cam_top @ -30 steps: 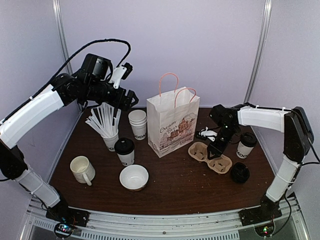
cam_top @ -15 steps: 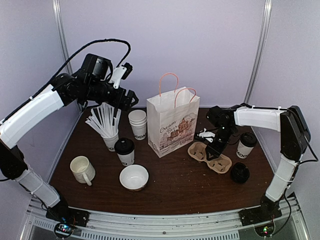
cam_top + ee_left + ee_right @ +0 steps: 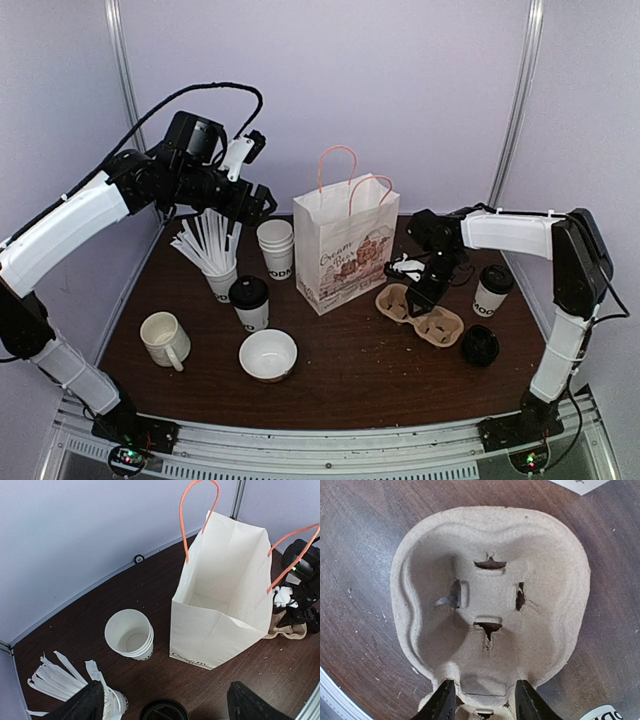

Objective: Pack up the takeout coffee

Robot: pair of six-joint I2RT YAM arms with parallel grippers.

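Note:
Two takeout coffee cups with black lids stand on the brown table, one left of centre and one at the right. Between them stands an open white paper bag with orange handles. A brown pulp cup carrier lies empty right of the bag. My right gripper points down on it, its fingers part open just above the narrow waist of the carrier. My left gripper hangs open high over the left cup's lid, holding nothing.
A stack of lidless cups stands beside the bag, and a cup of white stirrers is left of it. A handled mug and a white bowl sit near the front. A loose black lid lies by the carrier.
The right arm's wrist has shifted a little leftward over the carrier, which stays where it was. The left arm has barely moved.

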